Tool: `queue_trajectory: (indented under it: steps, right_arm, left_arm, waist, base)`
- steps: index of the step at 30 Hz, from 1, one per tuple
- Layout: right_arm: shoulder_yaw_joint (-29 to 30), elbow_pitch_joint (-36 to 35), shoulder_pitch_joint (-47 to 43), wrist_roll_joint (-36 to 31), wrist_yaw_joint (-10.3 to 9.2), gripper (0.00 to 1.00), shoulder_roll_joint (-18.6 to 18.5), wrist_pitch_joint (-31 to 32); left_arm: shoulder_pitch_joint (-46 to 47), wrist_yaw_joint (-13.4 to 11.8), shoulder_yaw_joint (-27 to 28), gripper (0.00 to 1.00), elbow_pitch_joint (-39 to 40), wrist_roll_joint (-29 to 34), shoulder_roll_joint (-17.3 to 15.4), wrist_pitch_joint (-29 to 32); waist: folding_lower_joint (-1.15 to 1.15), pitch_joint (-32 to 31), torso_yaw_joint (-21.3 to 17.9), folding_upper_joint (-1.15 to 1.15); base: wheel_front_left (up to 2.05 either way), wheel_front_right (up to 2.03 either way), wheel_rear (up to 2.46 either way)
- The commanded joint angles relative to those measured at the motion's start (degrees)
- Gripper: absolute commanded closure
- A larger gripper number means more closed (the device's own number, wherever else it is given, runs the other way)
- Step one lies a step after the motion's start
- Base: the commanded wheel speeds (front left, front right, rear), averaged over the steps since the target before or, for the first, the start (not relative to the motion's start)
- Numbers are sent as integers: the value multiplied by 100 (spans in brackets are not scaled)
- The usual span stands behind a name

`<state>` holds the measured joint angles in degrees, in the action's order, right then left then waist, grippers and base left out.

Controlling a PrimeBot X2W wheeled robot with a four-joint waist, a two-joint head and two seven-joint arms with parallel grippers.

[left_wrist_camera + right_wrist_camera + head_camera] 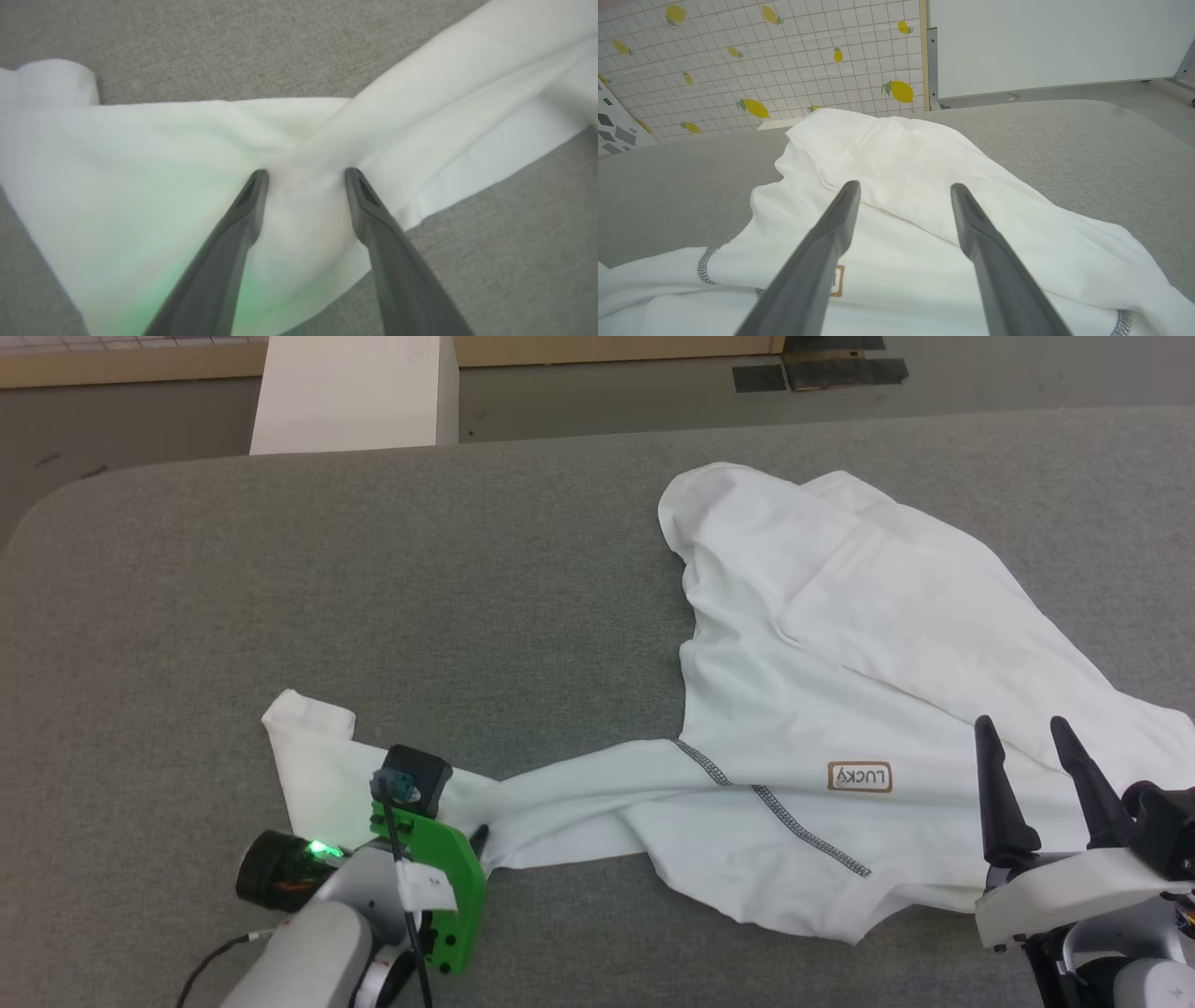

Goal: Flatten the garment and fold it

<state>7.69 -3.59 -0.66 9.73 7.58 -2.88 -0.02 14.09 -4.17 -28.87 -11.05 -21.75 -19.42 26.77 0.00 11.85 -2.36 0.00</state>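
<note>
The grey worktop (373, 569) carries the white T-shirt (840, 644), crumpled at right, its sleeve (317, 765) twisted out toward the near left. The left tool (306, 175) is spread, tips on that twist. The right tool (1020, 728), also spread, hangs above the shirt's near right.

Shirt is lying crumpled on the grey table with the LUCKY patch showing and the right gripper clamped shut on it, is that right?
No: the right gripper is open, fingers spread over the shirt, as the right wrist view shows. The shirt does lie crumpled on the grey table, LUCKY patch showing.
</note>
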Motion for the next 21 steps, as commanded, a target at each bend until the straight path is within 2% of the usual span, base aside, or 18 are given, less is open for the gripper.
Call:
queue_trajectory:
  steps: [1, 4, 12, 17, 21]
  right_arm:
    - [-53, -43, 87, 63, -9, 0, 0, -3]
    - [-117, -63, 123, 85, -9, 0, 0, 2]
    - [-297, -40, 216, 75, -9, 0, 0, 22]
    - [-408, -16, 300, 50, -9, 0, 0, 45]
    - [-512, 8, 336, -40, -9, 0, 0, 141]
  left_arm:
    - [-14, 47, -25, 100, -158, -28, -128, 233]
    - [151, 43, 170, 100, -67, -54, -354, 218]
    - [549, -208, 1016, 100, -40, -203, -1012, -39]
    - [728, -379, 1417, 100, -396, -312, -1220, -217]
    - [762, -487, 1671, 100, -771, -465, -1193, -509]
  waist:
    - [0, 73, -34, 0]
    - [0, 118, -43, 0]
    - [0, 221, 18, 0]
    - [0, 290, 30, 0]
    - [0, 319, 26, 0]
  base:
    - [0, 0, 0]
    - [0, 0, 0]
    - [0, 0, 0]
    - [0, 0, 0]
    - [0, 0, 0]
